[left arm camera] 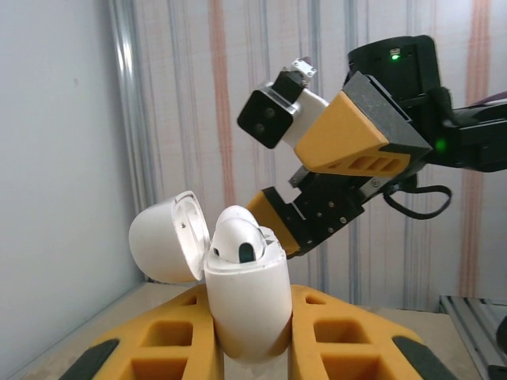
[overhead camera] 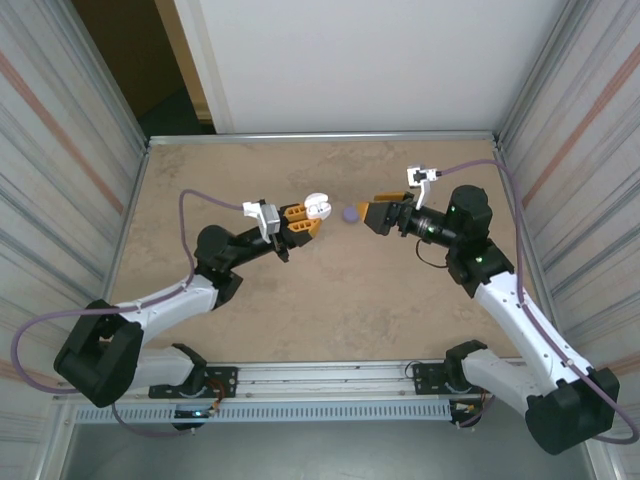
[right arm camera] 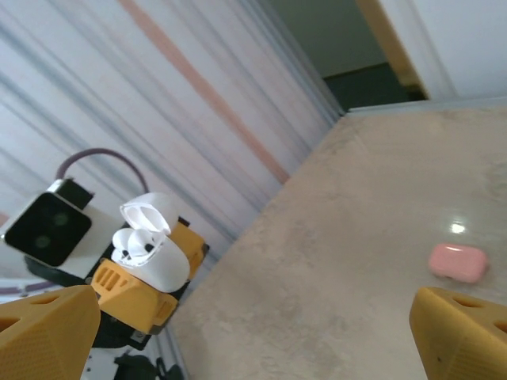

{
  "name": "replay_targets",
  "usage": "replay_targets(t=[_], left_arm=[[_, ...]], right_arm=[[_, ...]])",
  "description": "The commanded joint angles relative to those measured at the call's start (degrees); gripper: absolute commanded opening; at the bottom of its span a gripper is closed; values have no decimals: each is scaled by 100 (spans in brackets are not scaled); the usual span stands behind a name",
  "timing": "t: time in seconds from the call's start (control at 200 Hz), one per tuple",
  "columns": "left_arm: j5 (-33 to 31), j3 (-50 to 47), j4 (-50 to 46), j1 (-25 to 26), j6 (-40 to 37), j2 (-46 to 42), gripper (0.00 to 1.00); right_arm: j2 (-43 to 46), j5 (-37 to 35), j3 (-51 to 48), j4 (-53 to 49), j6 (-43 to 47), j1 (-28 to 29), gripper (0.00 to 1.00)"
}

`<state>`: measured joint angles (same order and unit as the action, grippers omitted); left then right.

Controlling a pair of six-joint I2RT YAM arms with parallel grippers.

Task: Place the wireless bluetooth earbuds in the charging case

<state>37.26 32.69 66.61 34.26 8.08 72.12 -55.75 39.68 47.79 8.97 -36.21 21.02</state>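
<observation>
Orange-fingered left gripper (overhead camera: pixel 310 213) closed tight on the white charging case (left arm camera: pixel 249 305), lower centre of the left wrist view, lid hinged open leftward, white earbud (left arm camera: pixel 238 233) seated in its top, right gripper (overhead camera: pixel 372 214) opposite, spread wide and empty, purple case (overhead camera: pixel 349 214) on the table (overhead camera: pixel 350 300) between them.

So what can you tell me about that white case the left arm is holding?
The white case is a smooth, glossy, pebble-shaped shell, plastic by its look. Its hinged lid stands open, swung to one side. A white earbud sits in its mouth. It stands about upright, clamped between the orange fingers of the left gripper.
</observation>
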Motion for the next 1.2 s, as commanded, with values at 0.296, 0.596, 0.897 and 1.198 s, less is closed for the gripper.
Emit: replay_targets(t=[0.296,0.596,0.897,1.198], left_arm=[[651,261,546,41,361,74,0],[650,247,607,41,381,70,0],[723,281,636,37,468,111,0],[703,319,686,38,511,223,0]], right_arm=[[-463,497,582,675,47,779,99],[-692,508,826,675,153,1053,99],[-879,614,930,694,210,1152,99],[-1025,775,1063,813,194,1234,99]])
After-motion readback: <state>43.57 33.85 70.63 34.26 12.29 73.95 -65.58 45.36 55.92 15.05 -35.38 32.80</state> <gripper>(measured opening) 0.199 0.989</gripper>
